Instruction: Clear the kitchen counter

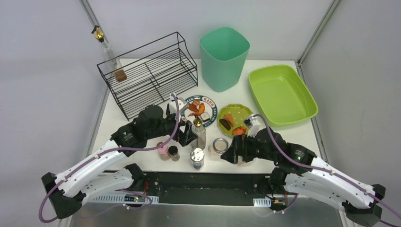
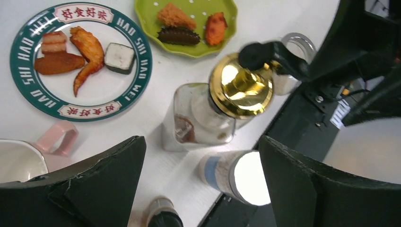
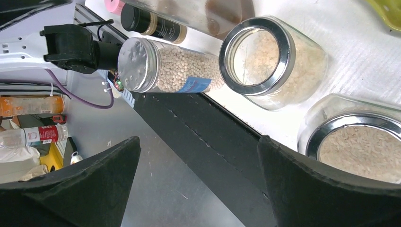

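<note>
The left end effector [image 2: 201, 151] hangs with its fingers spread wide and nothing held. Just beyond its tips stands a clear bottle [image 2: 198, 118] with a gold cap. The bottle is upright, so its long axis runs up toward the wrist, and the left arm is the nearer one to it.

The right end effector [image 3: 198, 146] is just as wide and just as empty, over the near edge. Ahead of it are a glass jar of pale grain [image 3: 274, 61], a jar of rice [image 3: 354, 142] and a silver-lidded jar of white beans [image 3: 165, 66].

Around these the white bench [image 1: 298, 136] also carries a pink cup [image 2: 61, 137], a small dark-capped bottle [image 2: 163, 220], a green-rimmed plate [image 2: 28, 90] with a chicken wing and other pieces, and a green plate [image 2: 142, 14] of fried bits.

At the back stand a teal bin [image 1: 223, 56], a lime tray [image 1: 281, 94] with nothing in it, and a black wire rack [image 1: 151, 71]. A second gold-topped bottle [image 1: 111, 54] stands at the rack's left end.
</note>
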{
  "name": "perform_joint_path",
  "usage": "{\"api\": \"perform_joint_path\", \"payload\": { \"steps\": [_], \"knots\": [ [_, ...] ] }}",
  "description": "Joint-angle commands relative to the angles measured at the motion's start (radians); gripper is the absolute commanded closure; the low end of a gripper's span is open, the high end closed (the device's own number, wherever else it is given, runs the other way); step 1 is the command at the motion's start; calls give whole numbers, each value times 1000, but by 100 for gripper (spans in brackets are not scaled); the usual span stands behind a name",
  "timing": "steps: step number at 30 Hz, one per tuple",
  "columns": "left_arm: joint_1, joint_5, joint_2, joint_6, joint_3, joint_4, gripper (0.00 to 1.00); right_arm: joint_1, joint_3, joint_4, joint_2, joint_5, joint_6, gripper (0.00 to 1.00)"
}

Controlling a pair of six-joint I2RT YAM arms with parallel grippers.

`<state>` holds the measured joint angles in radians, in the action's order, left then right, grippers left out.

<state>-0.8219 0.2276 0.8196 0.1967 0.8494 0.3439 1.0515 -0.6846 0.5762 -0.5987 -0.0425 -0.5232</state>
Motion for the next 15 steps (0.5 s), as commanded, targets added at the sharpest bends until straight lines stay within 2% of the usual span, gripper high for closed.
{"api": "perform_joint_path", "payload": {
  "steps": [1, 6, 15],
  "knots": [
    [-36, -128, 51, -51, -35, -199, 7, 3, 14, -72, -8, -36, -20, 1],
    [-57, -172, 76, -70, -67, -282, 10, 2, 37, -75, 15, -43, -19, 1],
    [-77, -165, 68, -46, -81, -385, 18, 3, 74, -110, 12, -66, -26, 1]
  ]
}}
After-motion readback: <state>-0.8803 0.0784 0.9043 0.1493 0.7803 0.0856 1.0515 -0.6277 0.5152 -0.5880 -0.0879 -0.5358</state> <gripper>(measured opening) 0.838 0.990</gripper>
